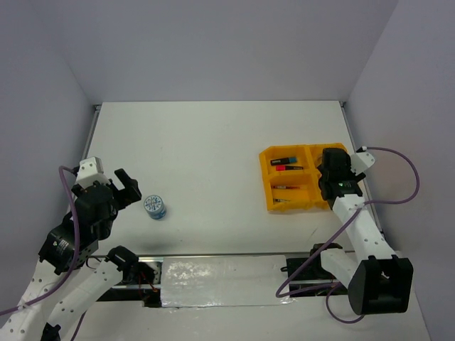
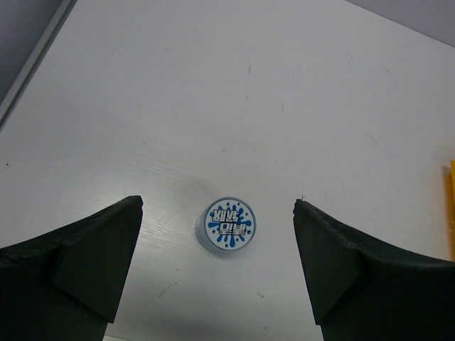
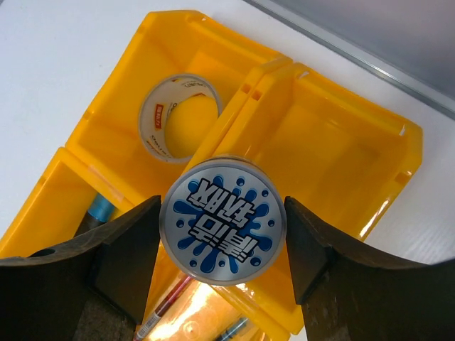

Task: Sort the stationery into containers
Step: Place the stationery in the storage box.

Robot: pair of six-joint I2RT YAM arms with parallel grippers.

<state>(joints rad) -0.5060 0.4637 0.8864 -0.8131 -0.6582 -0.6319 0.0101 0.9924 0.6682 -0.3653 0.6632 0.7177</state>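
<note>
The yellow-orange tray [image 1: 265,176] stands at the right. My right gripper [image 1: 332,170] hangs over its right side, shut on a blue-white round tub [image 3: 222,222] held above the divider between compartments. In the right wrist view the tray [image 3: 334,142] holds the grey tape ring [image 3: 151,119], a red pen [image 3: 168,301] and a blue-capped highlighter [image 3: 100,210]. Highlighters [image 1: 288,160] and pens [image 1: 286,188] lie in the left compartments. The second tub [image 1: 154,207] stands on the table at the left. My left gripper [image 1: 129,186] is open beside and above it, and the tub [image 2: 226,225] lies well below the fingers [image 2: 85,256].
White table with walls at the back and sides. A shiny foil strip [image 1: 220,280] runs along the near edge between the arm bases. A table edge rail [image 3: 370,50] runs just beyond the tray.
</note>
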